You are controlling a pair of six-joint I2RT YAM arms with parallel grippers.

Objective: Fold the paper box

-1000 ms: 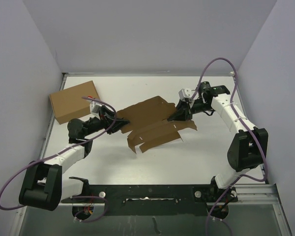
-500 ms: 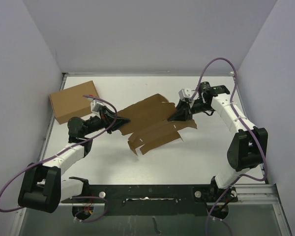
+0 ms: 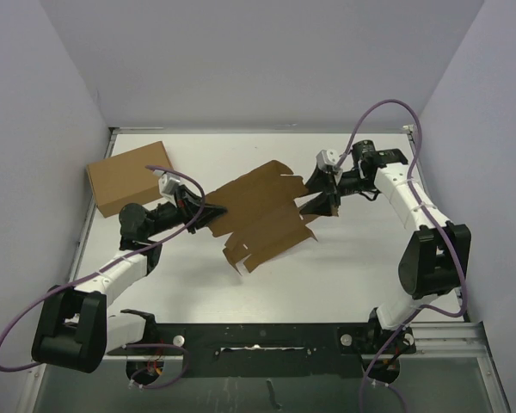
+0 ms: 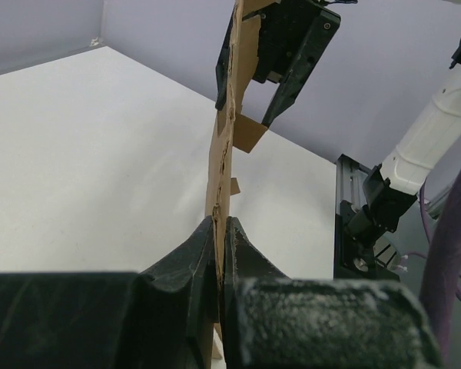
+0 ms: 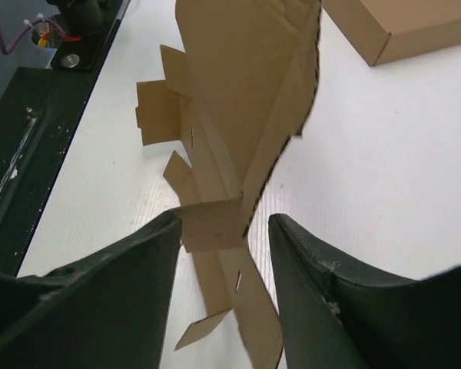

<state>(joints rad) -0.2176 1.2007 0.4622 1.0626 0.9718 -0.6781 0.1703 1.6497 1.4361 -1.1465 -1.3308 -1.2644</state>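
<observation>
Jaws of the left gripper (image 4: pixel 220 224) are pinching shut on the paper box (image 3: pixel 262 215), holding the unfolded sheet tilted off the table (image 3: pixel 353 267). Opposite, the right gripper (image 5: pixel 224 223) is straddling its far edge, open and gripping nothing; re-clamping beside a crease seems wise. A plain cardboard box (image 3: pixel 129 176) is sitting far left, well apart.

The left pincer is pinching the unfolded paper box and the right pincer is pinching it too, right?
Not quite. The left pincer does pinch the paper box, but the right pincer is open around it, not pinching. The right wrist view shows that.
</observation>
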